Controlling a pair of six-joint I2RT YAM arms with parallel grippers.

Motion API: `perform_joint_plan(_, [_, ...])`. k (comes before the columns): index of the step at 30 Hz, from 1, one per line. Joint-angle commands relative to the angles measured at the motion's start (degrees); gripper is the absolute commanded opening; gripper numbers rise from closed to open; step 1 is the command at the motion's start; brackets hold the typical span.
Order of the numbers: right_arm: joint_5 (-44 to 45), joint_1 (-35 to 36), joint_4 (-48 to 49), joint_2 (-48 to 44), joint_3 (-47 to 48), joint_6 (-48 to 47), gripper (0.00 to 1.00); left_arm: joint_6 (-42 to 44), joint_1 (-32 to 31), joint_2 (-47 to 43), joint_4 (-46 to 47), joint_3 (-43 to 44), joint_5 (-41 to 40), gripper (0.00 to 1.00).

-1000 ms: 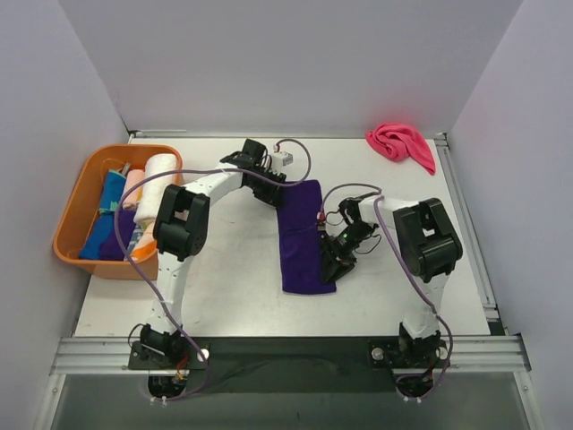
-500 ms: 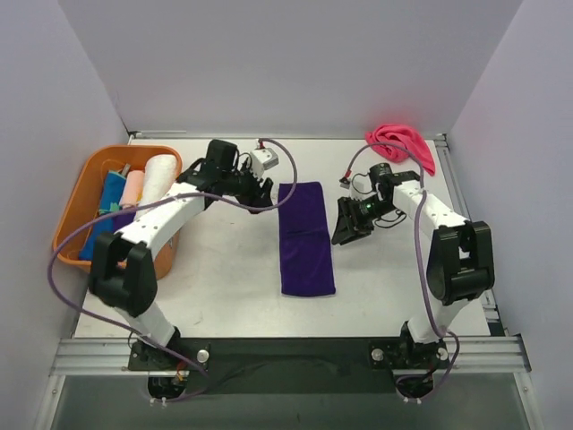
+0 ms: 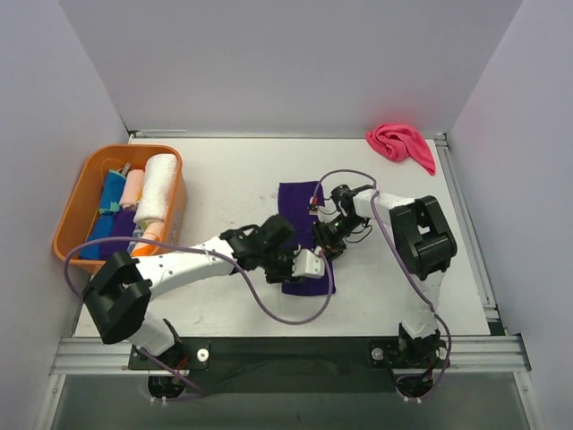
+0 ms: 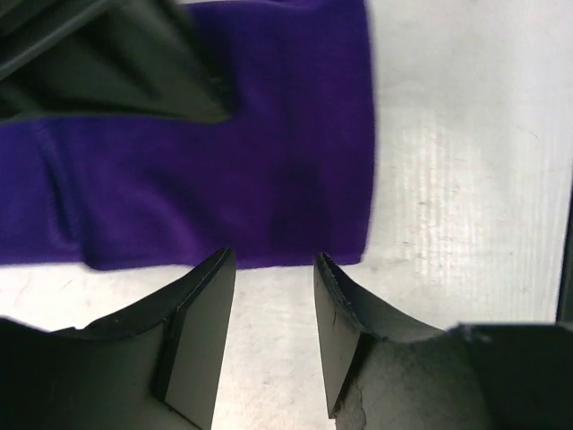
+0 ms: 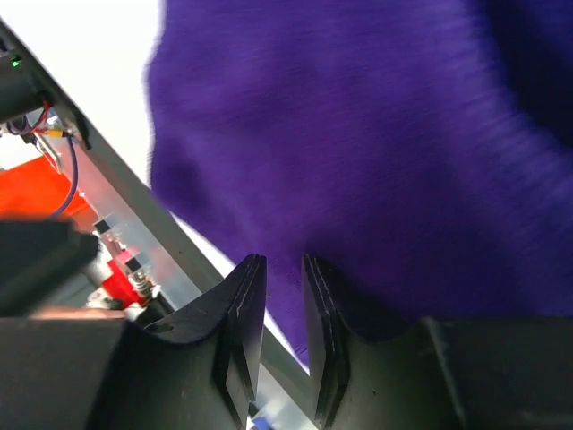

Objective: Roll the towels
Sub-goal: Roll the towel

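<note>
A dark purple towel [image 3: 300, 208] lies flat in the middle of the table, long side running front to back. My left gripper [image 3: 300, 267] is at its near end. In the left wrist view the left gripper [image 4: 273, 262] is open and empty, its tips just short of the purple towel's [image 4: 224, 170] edge. My right gripper [image 3: 327, 240] is low over the towel's right edge. In the right wrist view the right gripper [image 5: 282, 262] has its jaws a narrow gap apart over the purple cloth [image 5: 358, 134]. A hot pink towel [image 3: 401, 143] lies crumpled at the back right.
An orange basket [image 3: 72, 208] stands at the left edge. It holds a white roll [image 3: 158, 186], a pale pink roll [image 3: 133, 186] and blue cloth [image 3: 107, 204]. Grey walls close in the table on three sides.
My left gripper has swung from the towel's far left corner to its near end. My right gripper has moved from right of the towel onto its right edge.
</note>
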Motion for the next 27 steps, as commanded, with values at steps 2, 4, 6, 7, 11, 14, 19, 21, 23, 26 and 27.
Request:
perform_joint_plan(2, [-0.18, -0.73, -0.05, 2.03, -0.13, 0.56, 0.24, 6.38, -6.21, 1.82, 0.60, -0.95, -6.06, 0.50])
perform_joint_plan(4, [-0.18, -0.81, -0.05, 2.30, 0.22, 0.47, 0.23, 6.29, -9.10, 2.88, 2.18, -1.56, -7.21, 0.49])
perform_joint_plan(6, [0.25, -0.90, -0.05, 2.30, 0.31, 0.56, 0.23, 6.55, -10.61, 4.29, 3.93, -2.09, -7.73, 0.49])
perform_joint_plan(7, [0.34, -0.82, -0.14, 2.21, 0.31, 0.56, 0.23, 6.90, -11.83, 4.73, 4.46, -2.36, -8.26, 0.49])
perform_joint_plan(11, [0.17, -0.90, -0.22, 1.69, 0.31, 0.56, 0.23, 6.73, -13.24, 7.45, 6.92, -3.33, -9.49, 0.47])
perform_joint_plan(14, [0.34, -0.99, -0.40, 1.07, 0.22, 0.56, 0.23, 6.20, -13.34, 9.38, 7.98, -3.41, -10.46, 0.46])
perform_joint_plan(19, [0.26, -0.82, -1.19, 0.63, -0.21, 0.38, 0.23, 6.29, -13.51, 11.06, 9.13, -4.29, -11.43, 0.22])
perform_joint_plan(21, [0.34, -0.99, -1.71, -0.50, -0.39, -0.14, 0.23, 6.38, -13.51, 10.36, 7.73, -4.47, -10.20, 0.10])
perform_joint_plan(23, [0.34, -0.90, -2.24, -1.56, -0.22, -0.67, 0.23, 6.03, -13.51, 9.04, 4.40, -3.95, -7.84, 0.04])
perform_joint_plan(26, [0.78, -1.43, -3.21, -4.37, 0.75, -1.46, 0.24, 4.01, -13.51, 6.85, -0.70, -2.63, -1.86, 0.00])
perform_joint_plan(27, [1.04, -1.43, -3.30, -5.77, 1.19, -1.64, 0.24, 3.05, -13.51, 6.32, -2.20, -2.19, 1.37, 0.00])
